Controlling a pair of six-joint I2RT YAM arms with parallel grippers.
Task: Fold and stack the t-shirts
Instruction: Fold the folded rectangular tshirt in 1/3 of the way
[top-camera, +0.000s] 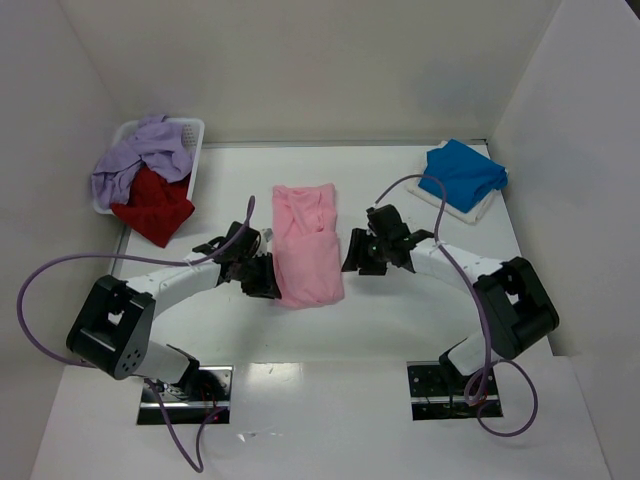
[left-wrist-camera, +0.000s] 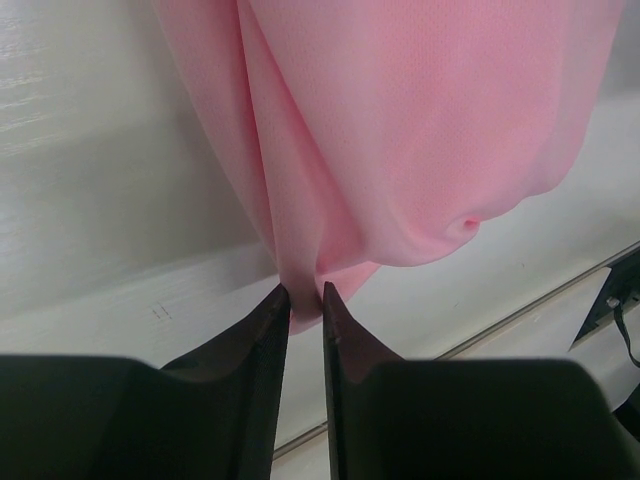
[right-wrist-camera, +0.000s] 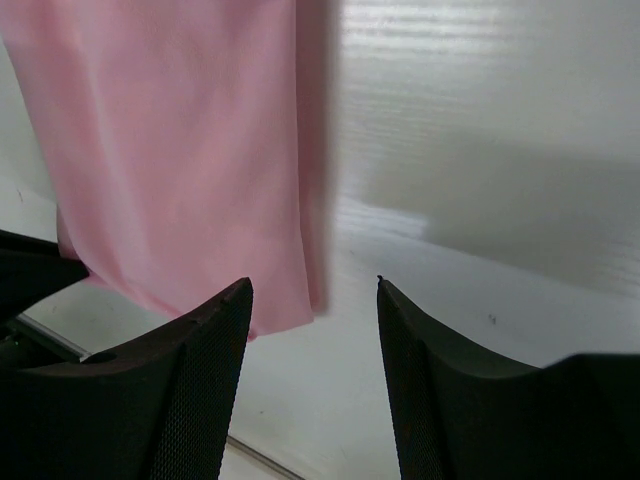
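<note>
We see the pink t-shirt (top-camera: 305, 250) in the middle of the table (top-camera: 400, 320), folded into a long narrow strip that runs from the upper centre of the frame down towards the arms. The left gripper (top-camera: 268, 285) sits at the strip's lower left edge. In the left wrist view its fingers (left-wrist-camera: 262, 330) stand only a sliver apart with a fold of the pink cloth (left-wrist-camera: 420, 130) at their tips, and we cannot tell whether they are pinching it or have let it go. The right gripper (top-camera: 352, 260) is just beside the strip's right edge. In its own view the fingers (right-wrist-camera: 215, 340) are spread wide with the lower corner of the pink cloth showing between them, and the pink edge (right-wrist-camera: 180, 150) lies just left of the centre of the frame. The blue t-shirt (top-camera: 462, 175) rests folded on a flat white sheet (top-camera: 470, 210) at the upper right. At the upper left, the lavender t-shirt (top-camera: 140, 155) is heaped in the white basket (top-camera: 190, 130), and the red t-shirt (top-camera: 152, 205) spills over its near rim onto the table.
</note>
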